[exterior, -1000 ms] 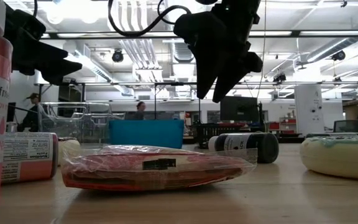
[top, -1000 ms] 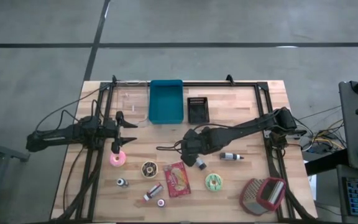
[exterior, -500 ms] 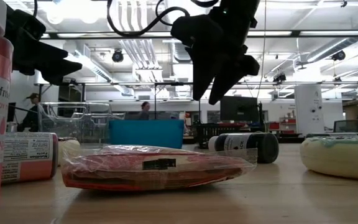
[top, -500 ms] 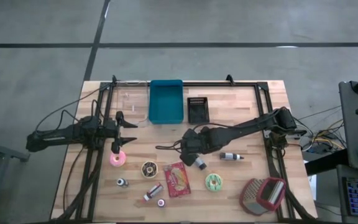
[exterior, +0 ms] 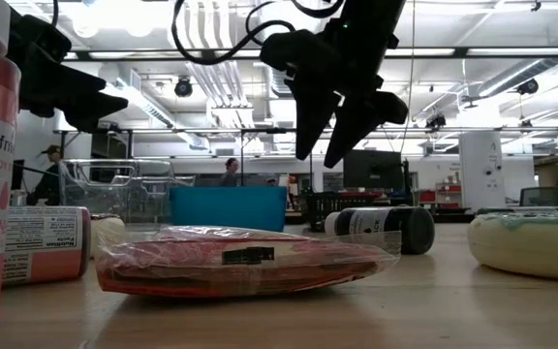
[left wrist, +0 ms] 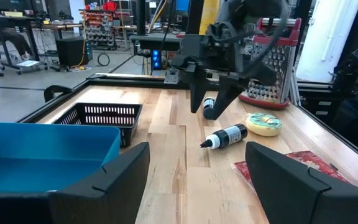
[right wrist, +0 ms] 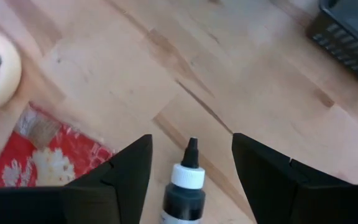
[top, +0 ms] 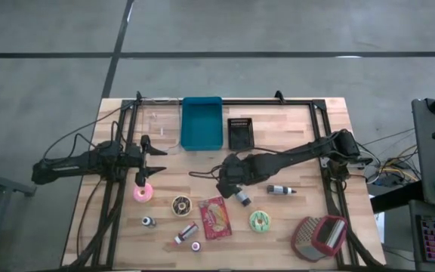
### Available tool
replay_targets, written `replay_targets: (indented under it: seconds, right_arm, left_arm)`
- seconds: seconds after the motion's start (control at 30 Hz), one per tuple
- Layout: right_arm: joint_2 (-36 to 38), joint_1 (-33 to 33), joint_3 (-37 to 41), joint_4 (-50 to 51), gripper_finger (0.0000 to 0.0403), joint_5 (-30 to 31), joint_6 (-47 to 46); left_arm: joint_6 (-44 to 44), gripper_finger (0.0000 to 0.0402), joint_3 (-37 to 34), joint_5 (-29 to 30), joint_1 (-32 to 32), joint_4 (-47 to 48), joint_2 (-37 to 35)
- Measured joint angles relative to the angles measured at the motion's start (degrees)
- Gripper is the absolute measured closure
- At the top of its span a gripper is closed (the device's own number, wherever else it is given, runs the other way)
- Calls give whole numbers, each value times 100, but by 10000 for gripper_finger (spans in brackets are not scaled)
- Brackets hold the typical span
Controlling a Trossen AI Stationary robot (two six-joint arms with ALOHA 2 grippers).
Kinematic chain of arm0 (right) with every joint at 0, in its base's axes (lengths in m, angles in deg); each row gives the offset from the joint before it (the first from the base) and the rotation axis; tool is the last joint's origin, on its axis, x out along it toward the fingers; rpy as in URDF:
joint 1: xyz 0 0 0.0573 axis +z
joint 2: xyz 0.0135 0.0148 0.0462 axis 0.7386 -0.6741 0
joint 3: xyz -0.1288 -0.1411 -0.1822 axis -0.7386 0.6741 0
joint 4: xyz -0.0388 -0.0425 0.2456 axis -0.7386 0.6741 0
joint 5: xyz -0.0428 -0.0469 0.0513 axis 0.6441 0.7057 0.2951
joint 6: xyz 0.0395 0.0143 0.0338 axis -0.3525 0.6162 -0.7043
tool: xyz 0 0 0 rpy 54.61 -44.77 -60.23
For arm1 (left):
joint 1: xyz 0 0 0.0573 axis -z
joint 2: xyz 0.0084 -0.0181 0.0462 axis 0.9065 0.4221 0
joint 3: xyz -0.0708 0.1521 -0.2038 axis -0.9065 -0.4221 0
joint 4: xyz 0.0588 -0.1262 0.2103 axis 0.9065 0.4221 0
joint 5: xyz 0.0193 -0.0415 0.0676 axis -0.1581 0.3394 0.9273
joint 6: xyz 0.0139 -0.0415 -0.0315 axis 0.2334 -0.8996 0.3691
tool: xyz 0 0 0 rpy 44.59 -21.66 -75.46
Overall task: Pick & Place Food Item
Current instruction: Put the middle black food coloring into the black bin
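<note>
**Black-bottled icing lies under the right arm's spread fingers**

Wooden table [top: 293, 121] seen from above: the right gripper [top: 225, 180] hangs over the middle of the table, its arm reaching in from the right edge. Just beside it lies a small dark bottle [top: 242, 198], and a second dark bottle [top: 279, 190] lies a little farther right. A red snack packet [top: 217, 217] sits nearer the front edge, with a pink donut [top: 143, 193], a chocolate donut [top: 180, 205] and a green-iced donut [top: 260, 221] around it. The blue bin [top: 202, 122] and a black basket [top: 241, 133] stand at the far side. The left gripper [top: 159, 149] waits at the left, near the pink donut, fingers apart and empty.

From table height, the right gripper [exterior: 325, 136] hovers clear of the tabletop, its two fingers spread and holding nothing. Below it the red snack packet [exterior: 245, 259] lies flat in front, with a dark bottle [exterior: 381, 229] on its side behind.

The left wrist camera looks across the blue bin [left wrist: 42, 149] and black basket [left wrist: 104, 117] to the right gripper [left wrist: 207, 102], poised above a lying dark bottle [left wrist: 227, 135].

The right wrist camera shows the white-capped dark bottle [right wrist: 183, 193] lying between its own spread fingers [right wrist: 120, 180], untouched, the red snack packet [right wrist: 42, 152] just beside.
</note>
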State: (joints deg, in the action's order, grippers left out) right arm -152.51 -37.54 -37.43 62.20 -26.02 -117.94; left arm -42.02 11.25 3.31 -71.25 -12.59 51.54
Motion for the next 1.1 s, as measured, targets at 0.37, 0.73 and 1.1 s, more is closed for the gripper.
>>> replay_targets:
  seconds: [0.37, 0.73, 1.1]
  right_arm:
    - [0, -97, 8, -42, 76, -153, 434]
    - [0, -95, 323, -337, 102, -636, 443]
    - [0, -99, 841, -1197, 122, -808, 468]
  left_arm:
    - [2, 129, 0, -2, 0, 0, 0]
    - [0, 129, 0, 0, -1, 0, 0]
    - [2, 129, 0, 0, -2, 0, 0]
